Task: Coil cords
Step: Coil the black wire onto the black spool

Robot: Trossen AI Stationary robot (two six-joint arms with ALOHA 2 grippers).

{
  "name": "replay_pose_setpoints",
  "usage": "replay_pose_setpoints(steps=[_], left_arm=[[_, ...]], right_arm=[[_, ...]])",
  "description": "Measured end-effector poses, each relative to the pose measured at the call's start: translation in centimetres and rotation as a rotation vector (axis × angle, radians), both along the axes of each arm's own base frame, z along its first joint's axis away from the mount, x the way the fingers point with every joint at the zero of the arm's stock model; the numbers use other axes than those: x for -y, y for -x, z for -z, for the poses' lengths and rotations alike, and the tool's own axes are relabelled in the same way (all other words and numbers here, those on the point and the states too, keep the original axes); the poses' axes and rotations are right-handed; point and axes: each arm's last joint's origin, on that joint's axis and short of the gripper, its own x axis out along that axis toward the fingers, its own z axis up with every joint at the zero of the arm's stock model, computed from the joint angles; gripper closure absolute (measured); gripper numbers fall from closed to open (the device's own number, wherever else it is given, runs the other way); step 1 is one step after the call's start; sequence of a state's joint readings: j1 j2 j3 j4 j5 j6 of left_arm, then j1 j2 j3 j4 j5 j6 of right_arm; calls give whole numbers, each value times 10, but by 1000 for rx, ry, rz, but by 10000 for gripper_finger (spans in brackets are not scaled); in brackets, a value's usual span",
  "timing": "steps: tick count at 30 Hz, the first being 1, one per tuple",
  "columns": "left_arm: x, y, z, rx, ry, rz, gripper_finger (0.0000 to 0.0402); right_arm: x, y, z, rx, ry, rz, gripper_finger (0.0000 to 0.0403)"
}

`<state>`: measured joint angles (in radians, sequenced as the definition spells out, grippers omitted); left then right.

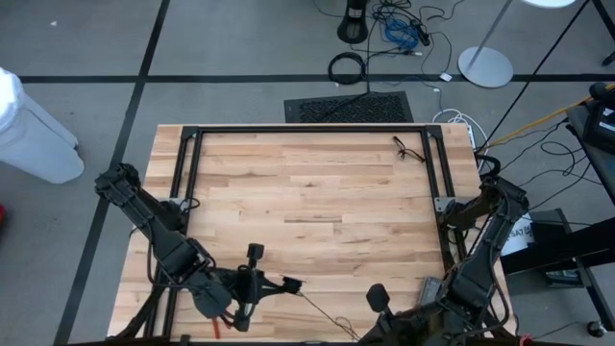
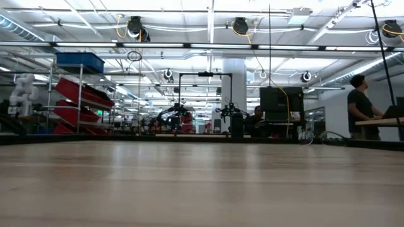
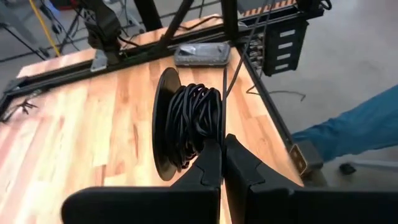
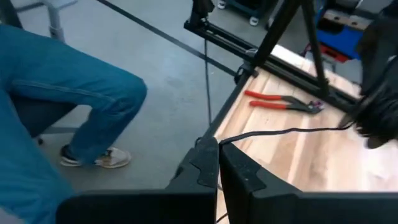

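Wooden table (image 1: 307, 192) mostly bare. My left gripper (image 3: 222, 163), at seven o'clock, is pinched shut on the rim of the spool, the cord (image 3: 198, 121) mostly wound on it. My right gripper (image 4: 219, 163), at five o'clock, clamps the trailing strand; some winding remains, I judge.

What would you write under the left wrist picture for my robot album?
Shut left claw holding a spool wound with black cord above the wooden table.
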<state>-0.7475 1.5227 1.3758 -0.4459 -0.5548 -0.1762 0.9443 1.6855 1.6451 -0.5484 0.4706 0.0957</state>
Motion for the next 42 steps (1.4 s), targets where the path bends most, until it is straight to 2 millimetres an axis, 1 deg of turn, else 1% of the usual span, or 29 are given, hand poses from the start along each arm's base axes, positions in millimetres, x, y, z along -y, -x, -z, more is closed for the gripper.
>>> replay_pose_setpoints(steps=[6,10,14,20,26,29,34,38,42], left_arm=[[2,-1,3,-32,61,16,399],[7,-5,10,-60,62,39,399],[12,-12,19,-67,63,44,399],[14,-20,25,-72,83,58,399],[21,-31,26,-31,119,177,399],[22,-38,26,6,129,247,399],[16,-48,26,20,141,282,399],[11,-52,26,22,144,271,399],[9,-54,26,17,150,288,399]], right_arm=[[4,-5,-3,90,88,55,403],[7,-13,-11,200,151,91,403],[13,-23,-17,266,186,116,403],[27,-38,-16,264,211,166,403],[37,-50,-15,257,208,212,403],[36,-55,-10,250,216,219,403],[35,-67,-3,266,232,229,403],[41,-76,3,250,258,247,403],[46,-80,2,256,283,247,403]])
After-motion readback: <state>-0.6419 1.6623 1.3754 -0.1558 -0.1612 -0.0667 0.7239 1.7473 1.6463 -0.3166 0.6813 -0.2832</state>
